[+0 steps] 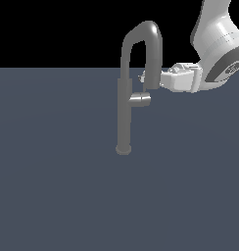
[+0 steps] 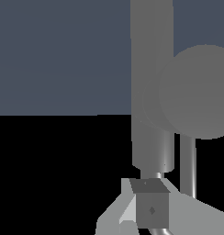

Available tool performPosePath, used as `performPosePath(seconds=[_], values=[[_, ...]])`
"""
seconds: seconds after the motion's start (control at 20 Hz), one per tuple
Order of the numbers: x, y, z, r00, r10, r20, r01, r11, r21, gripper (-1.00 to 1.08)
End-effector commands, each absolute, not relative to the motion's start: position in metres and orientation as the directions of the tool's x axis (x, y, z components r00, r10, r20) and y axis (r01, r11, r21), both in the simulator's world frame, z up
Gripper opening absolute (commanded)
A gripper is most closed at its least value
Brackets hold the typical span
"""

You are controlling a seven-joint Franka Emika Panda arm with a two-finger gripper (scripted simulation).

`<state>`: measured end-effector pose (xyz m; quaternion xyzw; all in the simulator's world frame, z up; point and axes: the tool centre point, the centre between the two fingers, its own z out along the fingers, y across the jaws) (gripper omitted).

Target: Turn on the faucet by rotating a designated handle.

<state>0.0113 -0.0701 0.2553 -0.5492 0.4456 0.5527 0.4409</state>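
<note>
The faucet (image 1: 124, 98) is a slim grey stem on a small round base, with a high arched spout that curves down on the exterior view's right. The handle (image 1: 140, 99), a short shiny stub, sticks out of the stem towards the exterior view's right. My gripper (image 1: 142, 77) reaches in level from that side. Its tips sit just above the handle and are partly hidden behind the spout's downturned end. In the wrist view grey faucet (image 2: 150, 69) cylinders fill the frame just past the gripper (image 2: 137, 211), whose fingers are together with nothing between them.
A flat dark blue-grey floor (image 1: 53, 186) spreads around the faucet's base. The white arm (image 1: 217, 44) comes down from the upper part of the exterior view's right.
</note>
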Motion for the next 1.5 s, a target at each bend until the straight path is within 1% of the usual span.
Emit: performPosePath(seconds=[0.0, 0.15, 0.7, 0.8, 1.3, 1.35, 1.4, 1.45], values=[[0.005, -0.071, 0.258, -0.008, -0.002, -1.000, -0.977, -0.214, 0.008, -1.00], [0.005, -0.071, 0.257, -0.008, -0.003, -1.000, -0.977, -0.212, 0.008, -1.00], [-0.028, -0.079, 0.258, -0.008, -0.002, -1.000, -0.977, -0.213, 0.008, -1.00], [-0.021, -0.077, 0.260, 0.003, -0.006, -1.000, -0.978, -0.209, -0.001, -1.00], [-0.056, -0.085, 0.242, -0.007, -0.002, -1.000, -0.977, -0.213, 0.007, -1.00], [-0.056, -0.085, 0.242, -0.007, -0.002, -1.000, -0.977, -0.213, 0.007, -1.00], [-0.048, -0.083, 0.250, 0.011, -0.005, -1.000, -0.977, -0.213, -0.009, -1.00], [-0.051, -0.083, 0.246, 0.008, -0.005, -1.000, -0.977, -0.213, -0.007, -1.00]])
